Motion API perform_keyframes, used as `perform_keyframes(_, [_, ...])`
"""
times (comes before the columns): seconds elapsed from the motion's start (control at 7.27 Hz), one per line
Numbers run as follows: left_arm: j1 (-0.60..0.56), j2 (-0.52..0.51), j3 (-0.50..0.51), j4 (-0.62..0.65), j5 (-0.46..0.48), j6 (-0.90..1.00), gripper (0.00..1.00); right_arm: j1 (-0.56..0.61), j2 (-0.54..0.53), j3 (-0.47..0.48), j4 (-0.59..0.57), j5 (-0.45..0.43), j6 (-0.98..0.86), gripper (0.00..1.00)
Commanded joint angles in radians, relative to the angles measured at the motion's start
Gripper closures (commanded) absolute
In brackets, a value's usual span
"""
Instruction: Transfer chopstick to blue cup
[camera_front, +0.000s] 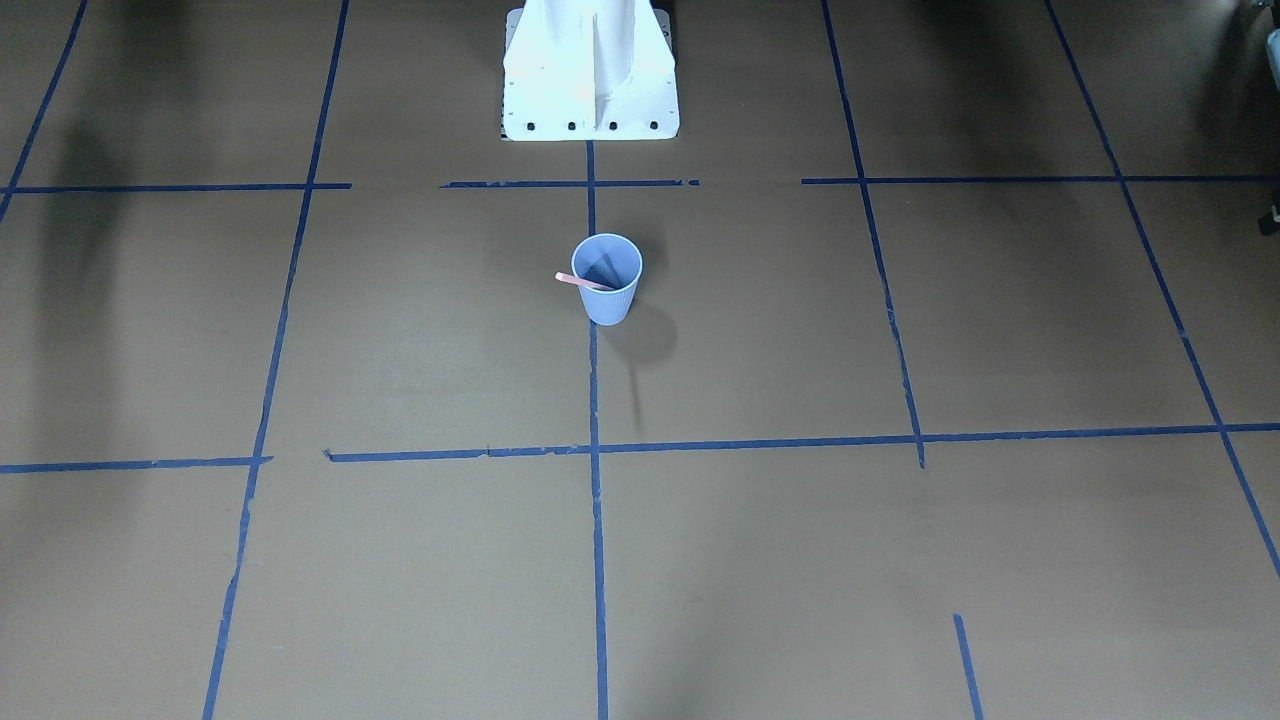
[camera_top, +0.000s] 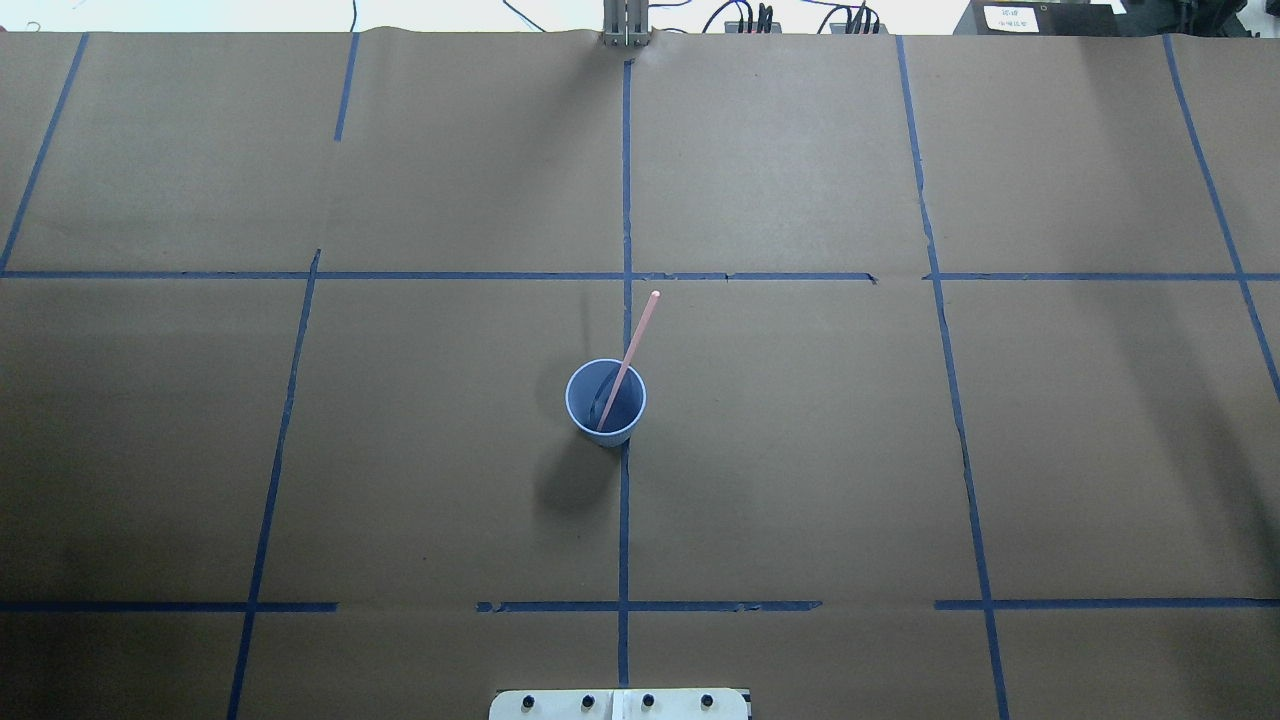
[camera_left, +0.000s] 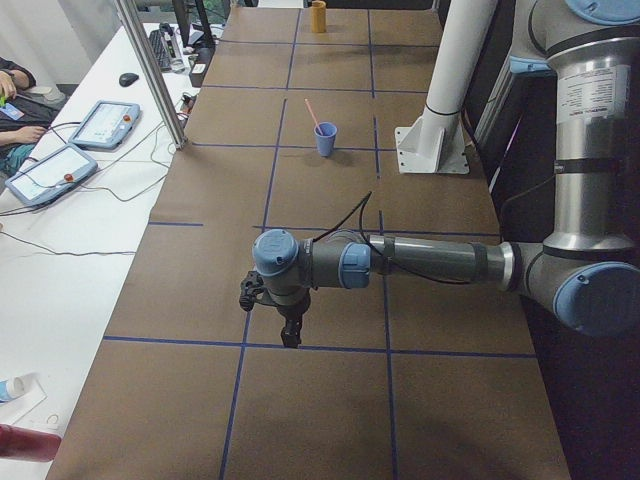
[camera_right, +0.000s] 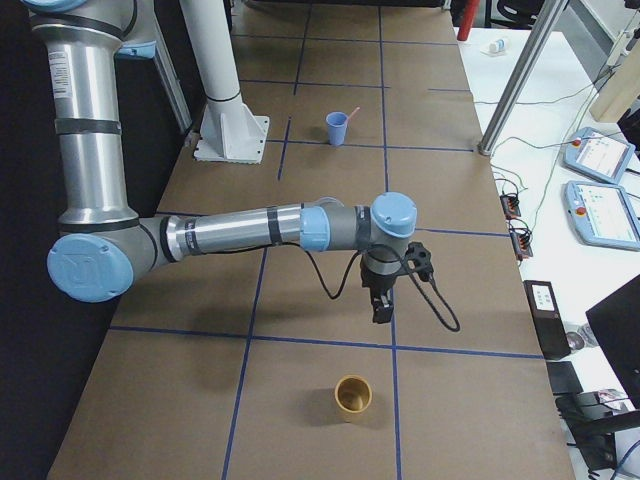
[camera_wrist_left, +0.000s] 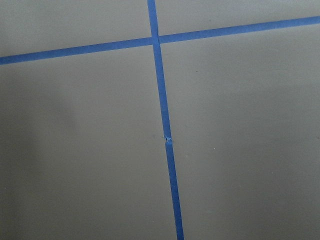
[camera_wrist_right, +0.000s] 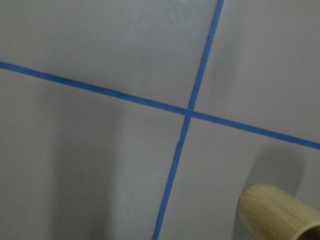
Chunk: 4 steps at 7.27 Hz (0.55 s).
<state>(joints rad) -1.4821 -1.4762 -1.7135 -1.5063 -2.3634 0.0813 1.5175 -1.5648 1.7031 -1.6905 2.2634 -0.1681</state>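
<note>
The blue cup (camera_front: 610, 305) stands upright near the table's middle, on the blue centre tape line; it also shows in the overhead view (camera_top: 578, 402). One pinkish-red chopstick (camera_top: 636, 335) stands in it, leaning on the rim, its upper end well above the cup (camera_front: 575, 281). My left gripper (camera_left: 290, 335) shows only in the exterior left view, high over bare table far from the cup (camera_left: 325, 140). My right gripper (camera_right: 382, 308) shows only in the exterior right view, far from the cup (camera_right: 337, 129). I cannot tell whether either is open or shut.
A tan bamboo cup (camera_right: 352, 397) stands near my right gripper and shows in the right wrist view (camera_wrist_right: 277, 212). The white robot base (camera_front: 590, 70) is behind the blue cup. Side tables hold teach pendants (camera_right: 603, 213) and cables. A metal post (camera_left: 150, 70) stands at the table edge.
</note>
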Motion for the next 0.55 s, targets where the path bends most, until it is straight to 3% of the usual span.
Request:
perform_keyframes(0.0, [-0.001, 0.005, -0.011, 0.001, 0.003, 0.0, 0.0, 0.018, -0.064, 0.006, 0.003, 0.001, -0.002, 0.0])
perform_keyframes(0.41, [-0.001, 0.005, 0.0, 0.002, 0.003, 0.0, 0.0, 0.016, -0.061, 0.001, 0.003, 0.039, -0.004, 0.0])
